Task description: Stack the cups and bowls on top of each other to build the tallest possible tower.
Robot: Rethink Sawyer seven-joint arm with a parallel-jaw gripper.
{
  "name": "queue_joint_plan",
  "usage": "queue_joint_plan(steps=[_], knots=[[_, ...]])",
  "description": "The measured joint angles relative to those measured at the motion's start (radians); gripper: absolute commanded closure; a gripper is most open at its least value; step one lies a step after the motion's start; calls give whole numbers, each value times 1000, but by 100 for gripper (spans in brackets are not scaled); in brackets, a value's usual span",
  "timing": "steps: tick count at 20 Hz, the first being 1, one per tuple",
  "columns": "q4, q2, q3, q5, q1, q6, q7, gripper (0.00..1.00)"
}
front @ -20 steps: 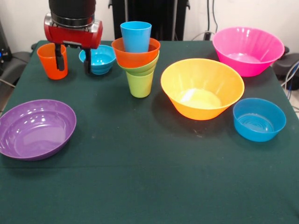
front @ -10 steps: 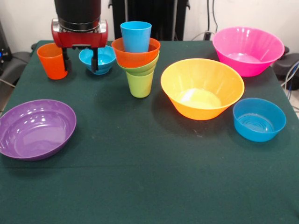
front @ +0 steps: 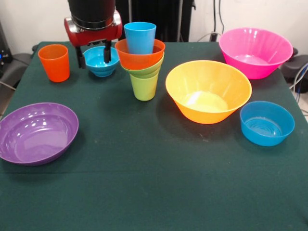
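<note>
Your gripper (front: 94, 56) hangs with jaws spread wide above the small blue bowl (front: 99, 61), beside the tower (front: 141, 60).

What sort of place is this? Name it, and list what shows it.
Probably a robotics lab or test room, not a home. A red and black robot tool hangs over a table covered in dark green cloth, bright plastic cups and bowls are laid out as props, and cables run along the white wall.
</note>
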Motion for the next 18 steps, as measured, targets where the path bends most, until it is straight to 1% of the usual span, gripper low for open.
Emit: queue_joint_plan(steps=[6,18], knots=[[-5,0,10,-5,0,3,-45,0],[-42,-4,10,-90,1,50,-50,0]])
